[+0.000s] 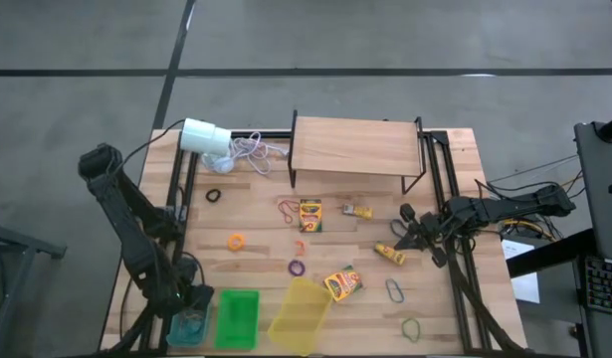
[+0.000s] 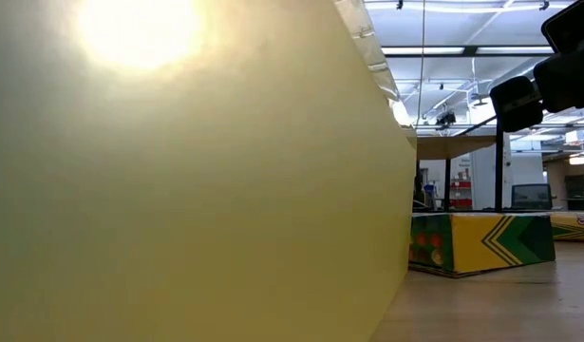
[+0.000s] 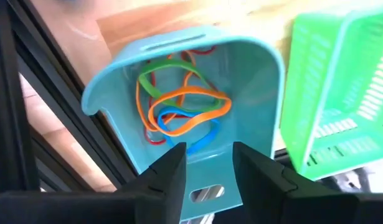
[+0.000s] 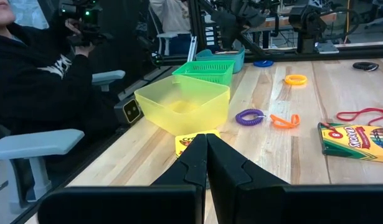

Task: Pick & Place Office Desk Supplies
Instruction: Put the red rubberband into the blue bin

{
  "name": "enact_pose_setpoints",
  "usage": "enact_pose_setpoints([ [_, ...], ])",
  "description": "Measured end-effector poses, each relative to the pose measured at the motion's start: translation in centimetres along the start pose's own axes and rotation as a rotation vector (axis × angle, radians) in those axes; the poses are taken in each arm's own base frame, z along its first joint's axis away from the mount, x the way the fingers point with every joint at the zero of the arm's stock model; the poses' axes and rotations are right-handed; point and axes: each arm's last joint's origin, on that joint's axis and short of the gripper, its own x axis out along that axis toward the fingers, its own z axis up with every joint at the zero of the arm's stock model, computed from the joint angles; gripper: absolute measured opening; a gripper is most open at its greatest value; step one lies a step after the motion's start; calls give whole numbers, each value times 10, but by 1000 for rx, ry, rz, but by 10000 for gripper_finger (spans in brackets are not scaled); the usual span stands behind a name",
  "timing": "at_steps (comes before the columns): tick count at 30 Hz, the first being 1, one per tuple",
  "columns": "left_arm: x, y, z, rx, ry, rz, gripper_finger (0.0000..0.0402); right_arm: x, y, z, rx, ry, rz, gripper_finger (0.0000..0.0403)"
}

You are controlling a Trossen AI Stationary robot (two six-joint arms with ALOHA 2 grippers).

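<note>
My left gripper (image 3: pixel 207 165) hovers open above a blue bin (image 3: pixel 253 74) at the table's near left corner (image 1: pixel 191 323). Several rubber-band loops (image 3: pixel 182 106), orange, green, blue and red, lie inside it. Nothing is between the fingers. More loops lie on the table: black (image 1: pixel 213 195), orange (image 1: pixel 236 241), purple (image 1: pixel 297 267), green (image 1: pixel 412 327). Two crayon boxes (image 1: pixel 310 215) (image 1: pixel 342 283) and two yellow packets (image 1: pixel 358 211) (image 1: pixel 389 254) lie flat mid-table. My right gripper (image 1: pixel 410 234) waits shut at the right, held level above the table.
A green basket (image 1: pixel 238 318) and a yellow bin (image 1: pixel 301 315) stand beside the blue bin along the near edge. A wooden shelf (image 1: pixel 355 147) stands at the far side. The white cylinder (image 1: pixel 204 136) with its cord lies at the far left. A seated person (image 4: pixel 29 68) is at the table's near side.
</note>
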Motion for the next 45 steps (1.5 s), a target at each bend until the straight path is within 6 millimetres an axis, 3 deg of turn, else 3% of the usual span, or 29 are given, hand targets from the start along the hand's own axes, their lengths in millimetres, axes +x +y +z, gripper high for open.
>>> enact_pose_setpoints([
  [10, -31, -10, 4, 46, -156, -21, 136, 0, 0, 0, 0, 0, -1, 8],
  [16, -51, -23, 15, 243, -308, -34, 136, 0, 0, 0, 0, 0, 0, 8],
  [20, -59, -36, 37, 385, -438, -10, 136, 0, 0, 0, 0, 0, -1, 8],
  [25, -70, -61, 79, 576, -634, 16, 136, 0, 0, 0, 0, 0, 0, 8],
  [34, -67, -108, 137, 1105, -952, -173, 136, 0, 0, 0, 0, 0, 0, 8],
  [39, -60, -112, 155, 1151, -1078, -295, 136, 0, 0, 0, 0, 0, 0, 8],
  [45, -44, -99, 172, 1246, -1095, -233, 136, 0, 0, 0, 0, 0, 0, 8],
])
